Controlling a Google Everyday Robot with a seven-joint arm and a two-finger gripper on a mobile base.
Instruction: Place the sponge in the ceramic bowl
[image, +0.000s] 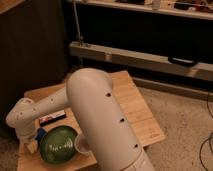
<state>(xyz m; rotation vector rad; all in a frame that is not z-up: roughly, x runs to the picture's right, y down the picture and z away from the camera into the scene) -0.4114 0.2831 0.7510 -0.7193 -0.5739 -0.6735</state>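
The glossy green ceramic bowl sits near the front left of the wooden table. A small bit of the bright-blue sponge shows just left of the bowl's rim, right under the wrist of my white arm. My gripper hangs at the table's front-left corner, beside the bowl's left edge and close to the sponge. The arm hides most of the gripper and most of the sponge.
A white-and-red box lies behind the bowl. A small translucent white cup stands at the bowl's right rim. My big upper arm covers the table's middle. Behind the table runs a low metal shelf; the floor lies to the right.
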